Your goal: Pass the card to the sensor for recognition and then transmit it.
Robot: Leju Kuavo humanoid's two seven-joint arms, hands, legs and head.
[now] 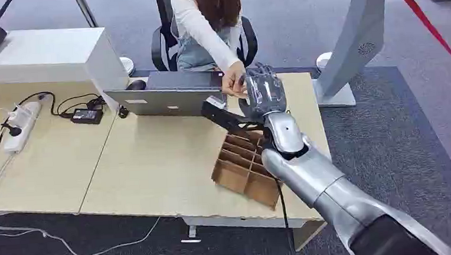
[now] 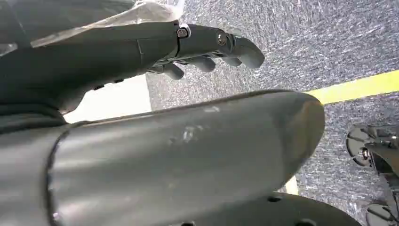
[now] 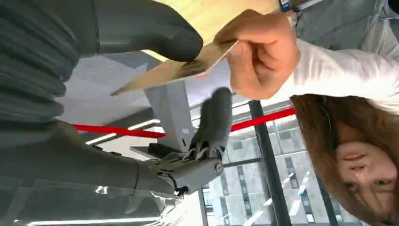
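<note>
My right hand (image 1: 263,92) reaches over the desk's far side toward a seated person. In the right wrist view a tan card (image 3: 174,70) lies against my thumb (image 3: 146,28), while my fingers (image 3: 214,117) stand a little apart from its other face. The person's hand (image 3: 259,52) pinches the card's far end. A black device (image 1: 222,119), my own wrist camera, sticks out beside my right wrist. My left hand (image 2: 141,52) hangs over grey carpet with loosely bent fingers, holding nothing.
A brown cardboard divider box (image 1: 243,168) lies on the desk (image 1: 154,167) beneath my right forearm. A grey laptop (image 1: 168,95) stands at the far edge, with a power strip (image 1: 22,122) and cables on the left. A barrier gate post (image 1: 354,43) stands to the right.
</note>
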